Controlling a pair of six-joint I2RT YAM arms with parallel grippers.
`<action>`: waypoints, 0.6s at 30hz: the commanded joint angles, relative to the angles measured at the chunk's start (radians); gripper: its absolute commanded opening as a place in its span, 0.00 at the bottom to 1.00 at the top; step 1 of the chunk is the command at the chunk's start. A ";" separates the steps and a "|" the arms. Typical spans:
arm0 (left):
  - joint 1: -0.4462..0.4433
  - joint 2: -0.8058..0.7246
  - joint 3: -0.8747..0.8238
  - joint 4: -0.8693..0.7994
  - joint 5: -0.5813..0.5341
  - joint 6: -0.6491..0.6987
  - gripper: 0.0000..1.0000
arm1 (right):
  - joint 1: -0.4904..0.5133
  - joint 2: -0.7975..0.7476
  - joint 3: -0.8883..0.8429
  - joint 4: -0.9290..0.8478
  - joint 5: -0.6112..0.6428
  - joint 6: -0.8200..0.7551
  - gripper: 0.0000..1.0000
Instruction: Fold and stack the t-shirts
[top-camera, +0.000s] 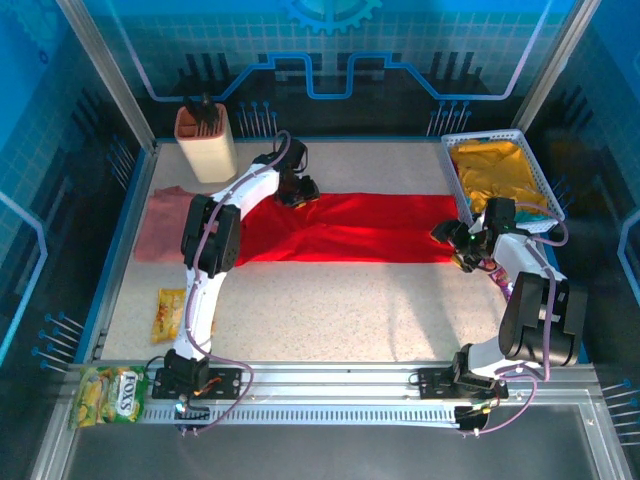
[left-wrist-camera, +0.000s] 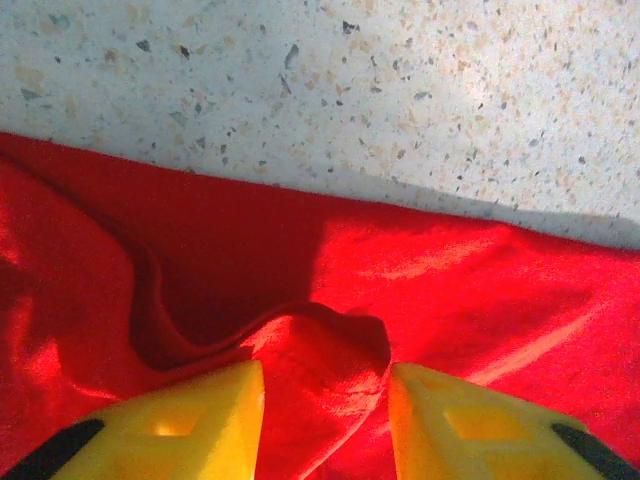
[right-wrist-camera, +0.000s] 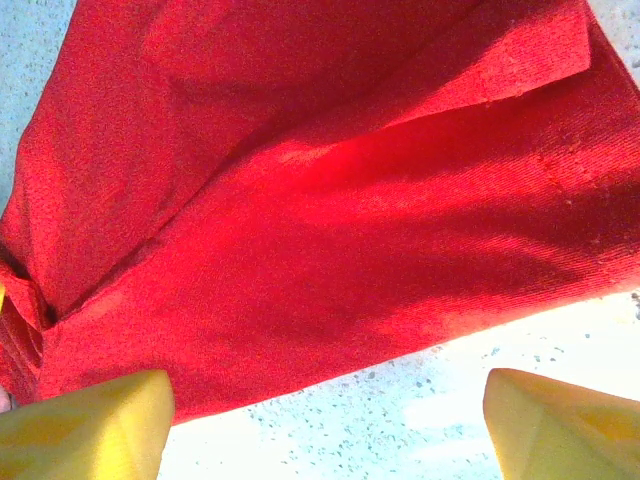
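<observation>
Red t-shirt (top-camera: 360, 228) spread across the speckled counter (top-camera: 350, 310).
Left claw (left-wrist-camera: 322, 375) opens around a raised fold at its far edge; right claw (right-wrist-camera: 328, 385) gapes wide over its right end; dusty-pink t-shirt (top-camera: 160, 225) lies at the counter's left.

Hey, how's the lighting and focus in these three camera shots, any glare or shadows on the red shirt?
Top external: light fairly even, with a bright sheen streak across the red t-shirt. Left wrist: a dark shadow runs over the cloth's middle; the yellow fingers look soft. Right wrist: weave sharp, but the table below it is washed out by glare.
</observation>
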 joint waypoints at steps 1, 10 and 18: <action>-0.010 -0.009 0.033 -0.064 -0.070 0.071 0.50 | 0.001 0.009 -0.001 -0.007 -0.028 -0.009 0.81; -0.084 0.026 0.125 -0.149 -0.223 0.178 0.51 | -0.006 0.030 -0.015 0.026 -0.073 0.004 0.81; -0.115 0.090 0.200 -0.201 -0.291 0.195 0.45 | -0.012 0.024 -0.024 0.023 -0.087 -0.001 0.80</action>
